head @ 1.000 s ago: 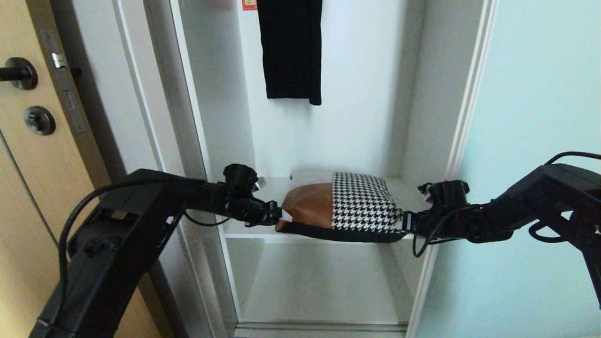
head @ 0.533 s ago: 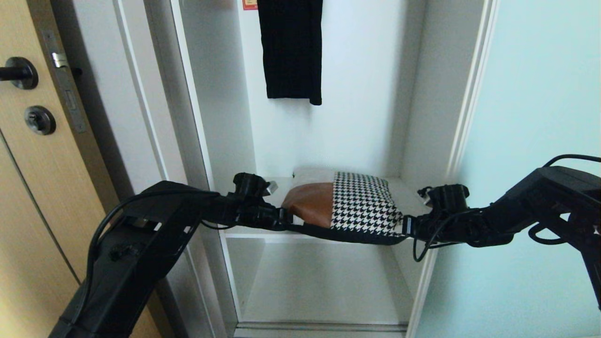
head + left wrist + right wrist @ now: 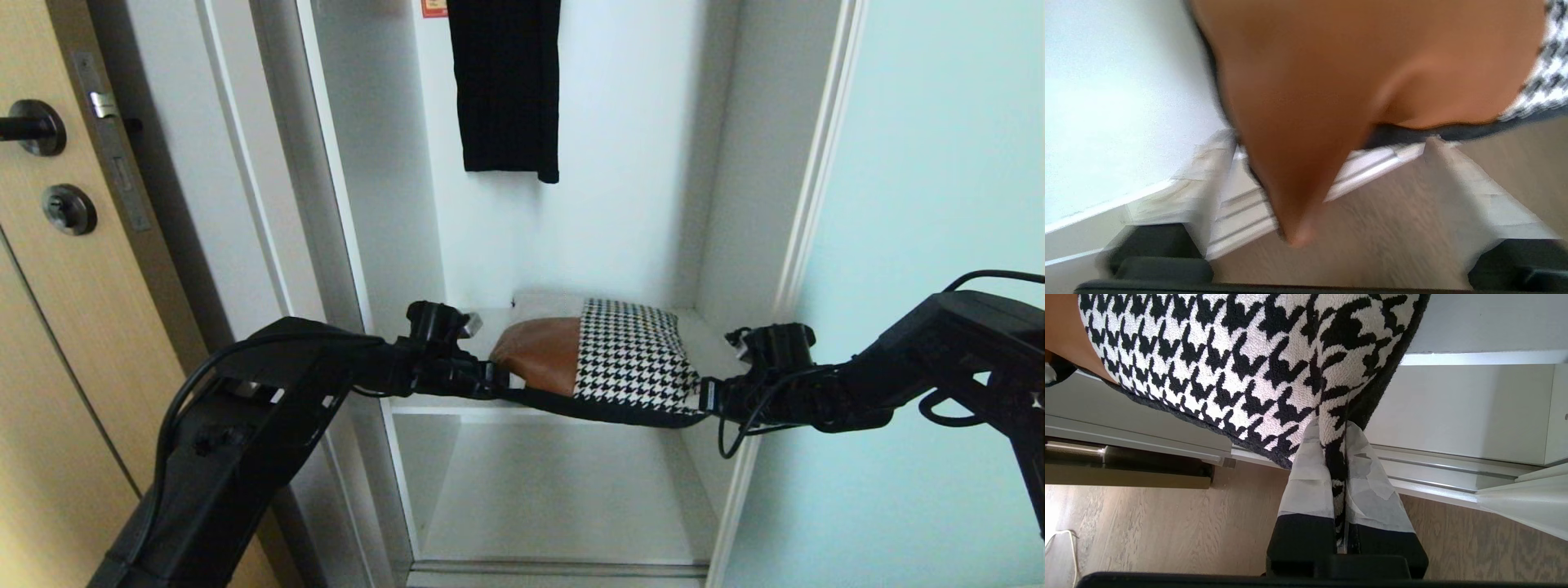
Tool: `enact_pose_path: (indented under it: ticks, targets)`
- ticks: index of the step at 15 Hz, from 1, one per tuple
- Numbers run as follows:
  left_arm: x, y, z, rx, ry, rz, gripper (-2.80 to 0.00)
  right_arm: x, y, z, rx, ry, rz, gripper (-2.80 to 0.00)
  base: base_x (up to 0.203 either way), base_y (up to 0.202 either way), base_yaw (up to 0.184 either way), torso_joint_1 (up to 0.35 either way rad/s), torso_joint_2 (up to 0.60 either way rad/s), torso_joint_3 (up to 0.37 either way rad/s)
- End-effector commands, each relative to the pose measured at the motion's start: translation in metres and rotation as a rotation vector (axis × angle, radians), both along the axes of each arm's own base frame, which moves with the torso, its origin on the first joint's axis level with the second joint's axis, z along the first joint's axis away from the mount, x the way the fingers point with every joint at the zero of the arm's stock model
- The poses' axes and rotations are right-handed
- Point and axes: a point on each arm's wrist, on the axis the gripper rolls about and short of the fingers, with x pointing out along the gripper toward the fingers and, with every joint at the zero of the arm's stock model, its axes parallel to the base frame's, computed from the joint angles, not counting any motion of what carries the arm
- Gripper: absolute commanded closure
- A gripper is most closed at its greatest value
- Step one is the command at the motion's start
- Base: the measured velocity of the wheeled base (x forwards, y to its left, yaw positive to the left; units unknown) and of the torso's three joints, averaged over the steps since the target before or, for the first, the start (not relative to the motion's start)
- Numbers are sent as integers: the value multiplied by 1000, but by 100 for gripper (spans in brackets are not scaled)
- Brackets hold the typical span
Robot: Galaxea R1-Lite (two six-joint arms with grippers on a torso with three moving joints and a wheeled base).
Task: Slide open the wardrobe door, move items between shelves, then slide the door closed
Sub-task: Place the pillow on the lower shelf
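**Bag half on the shelf, pinched at one end only**

The sliding wardrobe door (image 3: 939,204) stands pushed to the right, leaving the white compartment open. A dark garment (image 3: 508,90) hangs against the back wall above the upper shelf (image 3: 718,335); the lower shelf (image 3: 555,506) lies beneath it. To the left stands a light wood door (image 3: 57,343).

The bag (image 3: 600,359) rests on the upper shelf, its black front edge sagging over the shelf's lip. The right gripper (image 3: 709,396) is clamped tight on the houndstooth corner, the fabric squeezed between its taped fingers (image 3: 1306,486). The left gripper (image 3: 494,377) sits at the tan leather end with its fingers (image 3: 1478,200) spread wide; the leather corner hangs loose in the gap between them, gripped by neither.
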Motion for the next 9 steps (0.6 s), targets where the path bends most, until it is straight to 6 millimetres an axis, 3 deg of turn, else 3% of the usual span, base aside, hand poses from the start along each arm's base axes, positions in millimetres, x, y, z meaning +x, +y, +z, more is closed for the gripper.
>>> enact_pose_path:
  ticks: [1,4,9]
  targets:
    - [2,3,3,-3,-13,12,0,1,-2,-1,3,1,-4,0,0,0,0,0,0,0]
    - [6,8,6,-17,-53,29,0,0,-3,0,12,1,7,0,0,0,0,0,0,0]
    - [11,8,-13,3,-89,65,0,-2,-4,0,13,5,6,0,0,0,0,0,0,0]
